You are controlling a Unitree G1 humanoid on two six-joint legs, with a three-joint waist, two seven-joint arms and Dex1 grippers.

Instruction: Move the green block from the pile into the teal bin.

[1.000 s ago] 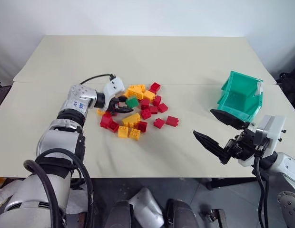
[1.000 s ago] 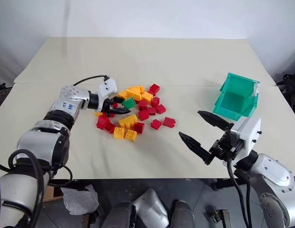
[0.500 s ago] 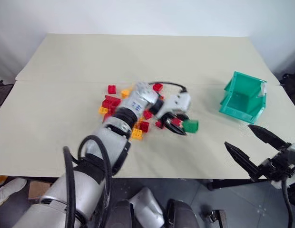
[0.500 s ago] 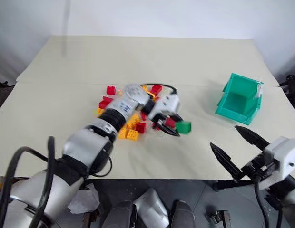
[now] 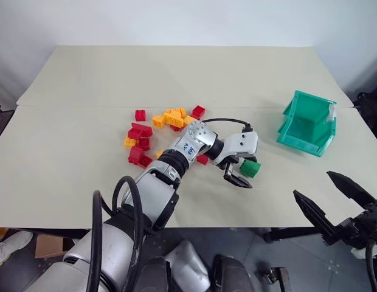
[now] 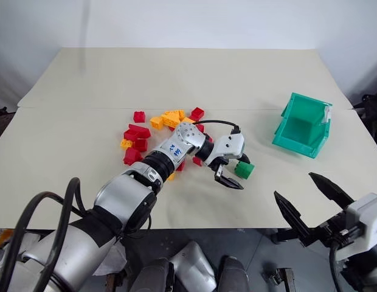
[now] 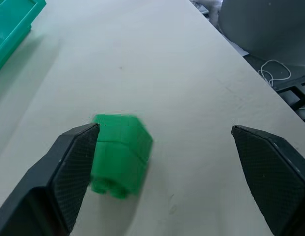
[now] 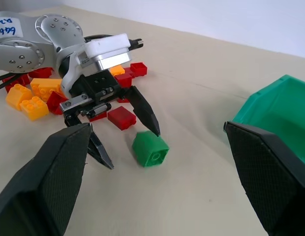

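Lying studded green block (image 8: 150, 149)

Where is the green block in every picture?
Left eye view: the green block lies on the table right of the pile, beside the open left gripper.
Right eye view: same spot, left of the teal bin.
Left wrist view: low, against one finger.
Right wrist view: in the middle, between the left gripper's fingers.
Shared landmark: the teal bin, seen in all four views.
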